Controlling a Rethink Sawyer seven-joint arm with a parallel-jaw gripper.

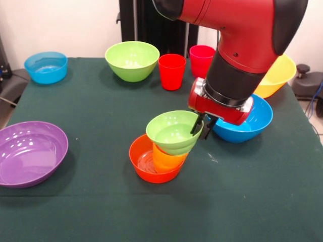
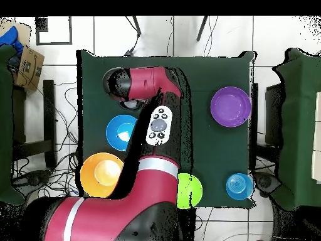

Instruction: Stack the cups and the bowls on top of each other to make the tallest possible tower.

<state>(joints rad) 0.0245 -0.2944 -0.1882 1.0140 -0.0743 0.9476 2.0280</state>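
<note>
At frame centre on the tabletop [image 1: 91, 201], the claw [image 1: 203, 127] pinches the right rim of a tilted green bowl [image 1: 173, 132], which sits on an orange cup [image 1: 166, 160] inside an orange bowl [image 1: 146, 164].

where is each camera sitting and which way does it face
Front view: across the table from the robot, facing it; the arm comes down to the claw at the small green bowl.
Overhead view: above the table, looking straight down, base at the bottom; arm covers the middle.
Shared: purple bowl.
</note>
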